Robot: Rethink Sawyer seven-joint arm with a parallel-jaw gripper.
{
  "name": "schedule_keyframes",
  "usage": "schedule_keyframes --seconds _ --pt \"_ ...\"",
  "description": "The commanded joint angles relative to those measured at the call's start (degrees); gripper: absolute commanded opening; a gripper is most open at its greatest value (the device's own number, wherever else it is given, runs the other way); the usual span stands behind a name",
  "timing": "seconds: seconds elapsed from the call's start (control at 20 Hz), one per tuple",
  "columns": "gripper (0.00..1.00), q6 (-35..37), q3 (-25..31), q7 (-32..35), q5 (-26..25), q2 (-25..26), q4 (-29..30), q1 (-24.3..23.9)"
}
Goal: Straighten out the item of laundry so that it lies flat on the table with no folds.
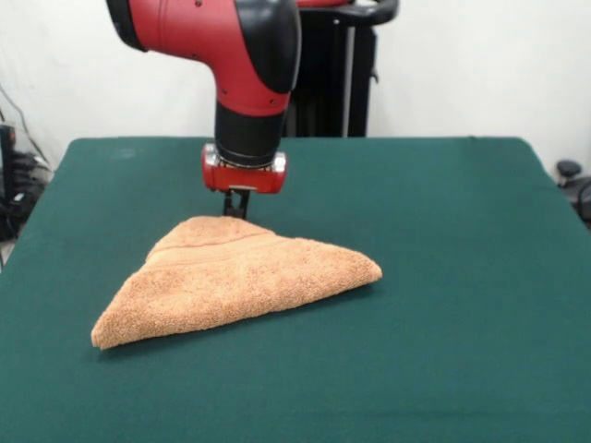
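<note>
My claw [236, 209] hangs right at the far peak of the towel [235, 280] — can't tell if it's open or pinching — which sits folded into a triangle mid-table [462, 277], so unfolding's barely begun and I'd say next is grabbing the top layer only.

Wall [462, 65]: plain white, unmarked, spanning the full width behind the table. Light: even, soft, no hard shadows. Left edge: dark equipment [7, 175] with loose cables [32, 157] trailing along the wall. Right edge: black rounded object [570, 171], partly cut off, identity unclear. Floor: barely visible at lower left.
</note>
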Motion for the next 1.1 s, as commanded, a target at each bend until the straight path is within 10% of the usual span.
schedule_keyframes --seconds 0.05,1.1 --pt "0.0 -5.37 8.29 6.0 1.46 8.15 -13.39 2.93" --pt "0.0 7.88 10.14 6.75 4.05 -1.18 -11.68 3.66"
